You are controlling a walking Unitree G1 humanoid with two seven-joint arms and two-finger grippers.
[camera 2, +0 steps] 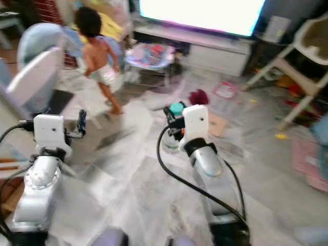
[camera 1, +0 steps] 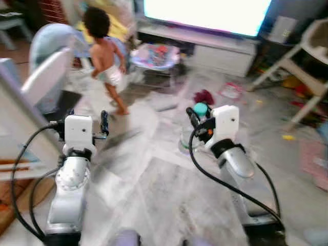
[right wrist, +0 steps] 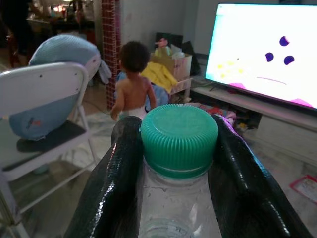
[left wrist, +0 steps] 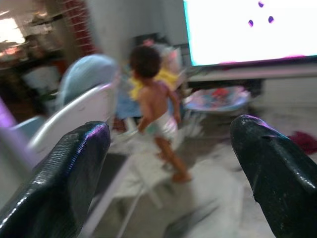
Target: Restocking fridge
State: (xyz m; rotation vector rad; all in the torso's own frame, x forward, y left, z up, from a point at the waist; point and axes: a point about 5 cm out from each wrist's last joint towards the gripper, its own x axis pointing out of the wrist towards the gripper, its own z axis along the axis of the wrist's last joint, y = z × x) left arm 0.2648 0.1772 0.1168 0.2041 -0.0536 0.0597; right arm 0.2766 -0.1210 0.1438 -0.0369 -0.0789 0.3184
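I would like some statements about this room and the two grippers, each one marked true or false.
1. The right gripper is shut on a bottle with a green cap. True.
2. The left gripper holds a bottle too. False: it is open, with nothing between its fingers.
3. A person stands on the floor ahead of the robot, back turned to it. True.
4. The TV is switched off. False: its screen glows bright.
5. A white chair stands to the robot's left. True.
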